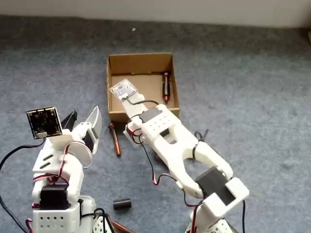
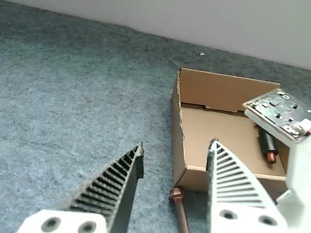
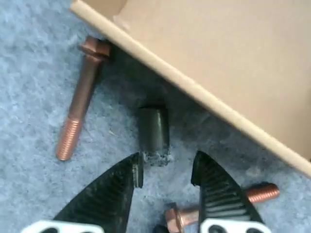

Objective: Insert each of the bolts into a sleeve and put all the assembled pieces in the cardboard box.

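Observation:
The cardboard box stands on the grey carpet with one assembled bolt-and-sleeve piece lying inside by its right wall. My right arm leans over the box's front wall. My right gripper is open just short of a black sleeve that lies beside the box wall. A copper bolt lies off to one side, and a second bolt is partly hidden under one finger. My left gripper hangs open and empty above the carpet, left of the box.
Another black sleeve lies on the carpet between the two arm bases, with a copper bolt end at the picture's lower edge. The loose bolt lies in front of the box's front left corner. A pale wall runs behind the carpet.

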Controlling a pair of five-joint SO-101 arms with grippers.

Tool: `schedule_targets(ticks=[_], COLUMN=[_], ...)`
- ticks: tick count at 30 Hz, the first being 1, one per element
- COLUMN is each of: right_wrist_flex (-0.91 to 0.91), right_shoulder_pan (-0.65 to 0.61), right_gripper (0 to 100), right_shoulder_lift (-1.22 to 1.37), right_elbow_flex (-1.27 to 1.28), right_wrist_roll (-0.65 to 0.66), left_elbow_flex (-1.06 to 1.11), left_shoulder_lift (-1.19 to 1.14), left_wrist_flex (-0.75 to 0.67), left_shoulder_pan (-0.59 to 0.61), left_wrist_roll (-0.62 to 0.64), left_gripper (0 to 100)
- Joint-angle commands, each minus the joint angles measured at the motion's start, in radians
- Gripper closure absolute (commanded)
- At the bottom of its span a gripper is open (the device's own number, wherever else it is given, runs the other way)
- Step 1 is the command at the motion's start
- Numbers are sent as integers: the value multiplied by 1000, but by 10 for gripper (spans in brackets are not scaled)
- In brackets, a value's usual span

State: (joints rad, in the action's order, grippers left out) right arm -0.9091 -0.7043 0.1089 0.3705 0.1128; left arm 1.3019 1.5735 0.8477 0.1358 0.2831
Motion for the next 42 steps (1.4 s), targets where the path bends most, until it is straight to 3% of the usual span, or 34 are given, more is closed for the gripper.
schedule_targets(ticks=[1, 11, 17, 21, 25, 29, 34, 42], right_wrist_flex=[13, 13, 12, -162, -414, -532, -568, -507], right_shoulder_pan=[-15, -10, -13, -7, 18, 85, 182, 367], right_gripper=[835, 845, 995, 992, 992, 992, 992, 992], right_shoulder_lift=[22, 203, 211, 197, 94, -79, -320, -619], right_elbow_flex=[-77, -179, -176, -216, -335, -378, -269, 1], right_wrist_roll=[14, 14, 97, 133, 133, 127, 72, 41], left_elbow_flex=[-8, -8, -8, -7, -7, -10, -70, -243], left_shoulder_lift=[7, 7, 7, 7, 7, 7, -2, -4], left_wrist_flex=[-20, -20, -20, -20, -20, -20, -8, 216], left_shoulder_pan=[7, 5, 5, 5, 5, 5, -73, -226], left_wrist_roll=[6, 3, 3, 3, 3, 3, -109, -259], left_gripper=[770, 770, 770, 770, 770, 770, 770, 770])
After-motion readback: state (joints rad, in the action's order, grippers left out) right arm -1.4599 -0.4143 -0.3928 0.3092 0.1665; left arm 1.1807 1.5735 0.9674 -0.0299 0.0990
